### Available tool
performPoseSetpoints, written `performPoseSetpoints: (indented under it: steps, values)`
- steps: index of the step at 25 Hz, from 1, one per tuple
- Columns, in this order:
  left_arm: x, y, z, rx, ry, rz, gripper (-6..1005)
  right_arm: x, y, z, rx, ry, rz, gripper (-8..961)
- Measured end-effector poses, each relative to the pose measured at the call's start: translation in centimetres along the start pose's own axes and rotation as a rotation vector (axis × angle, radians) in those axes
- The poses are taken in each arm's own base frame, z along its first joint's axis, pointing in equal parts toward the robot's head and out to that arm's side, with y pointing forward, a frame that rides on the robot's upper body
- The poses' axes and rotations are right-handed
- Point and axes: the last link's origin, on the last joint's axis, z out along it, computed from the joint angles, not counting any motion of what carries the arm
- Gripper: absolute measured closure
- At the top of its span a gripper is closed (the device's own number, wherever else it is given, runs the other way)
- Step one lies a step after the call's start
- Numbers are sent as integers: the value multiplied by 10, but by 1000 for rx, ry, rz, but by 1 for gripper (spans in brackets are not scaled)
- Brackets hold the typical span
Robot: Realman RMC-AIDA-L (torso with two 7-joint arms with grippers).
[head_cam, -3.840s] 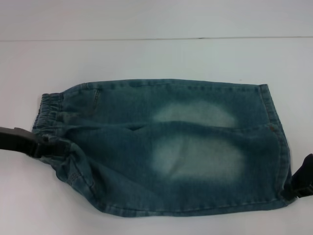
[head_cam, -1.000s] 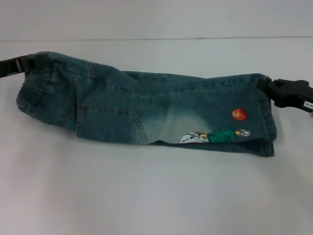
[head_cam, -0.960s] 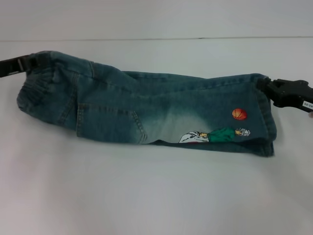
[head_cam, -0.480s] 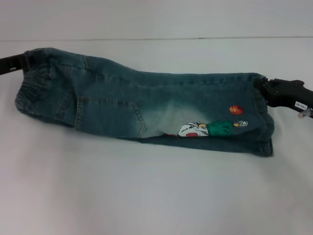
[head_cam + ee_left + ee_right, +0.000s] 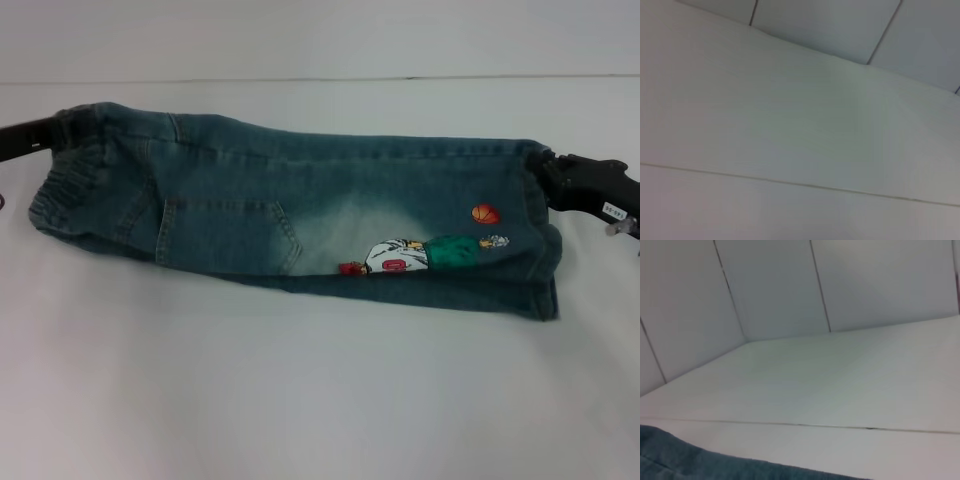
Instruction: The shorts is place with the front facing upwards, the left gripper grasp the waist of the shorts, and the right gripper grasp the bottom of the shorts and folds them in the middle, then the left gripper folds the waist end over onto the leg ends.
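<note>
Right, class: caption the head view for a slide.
Two black end effectors hold lengthwise-folded blue-green denim shorts over white table.

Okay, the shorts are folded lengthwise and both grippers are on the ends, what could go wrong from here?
1. The right gripper holds only a far corner of the leg ends; the denim may slip out.
2. The near layers of the shorts lie uneven, the lower one poking out, so the fold may end up crooked.
3. The left gripper holds just the far edge of the waist; it may bunch when folded over.
</note>
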Motion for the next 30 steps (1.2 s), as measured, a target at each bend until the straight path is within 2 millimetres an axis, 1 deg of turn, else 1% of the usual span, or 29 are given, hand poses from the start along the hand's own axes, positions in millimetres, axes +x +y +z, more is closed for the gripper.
performPoseSetpoints:
  steps: [5,10,15,16,19,21,24,30]
  values:
    - [1,0,1,6,5,0,942,1,0,5,11,14,-12,897]
    - [1,5,7,-2,-16,17,942,3,1,8,19,27,-21,885]
    - [1,7,12,20,-20,40,878,3,2,13,26,49,-22,873]
    - [-1,7,16,34,-29,54,865,4,2,14,26,56,-22,871]
    - [-4,6,18,35,-53,63,826,7,6,16,12,74,-32,864]
    - [-4,6,18,36,-58,61,726,8,6,17,11,81,-34,859]
    - [-3,4,17,40,-57,52,575,8,6,16,13,82,-32,729]
    - [-4,4,17,46,-88,65,462,9,5,16,16,82,-32,477]
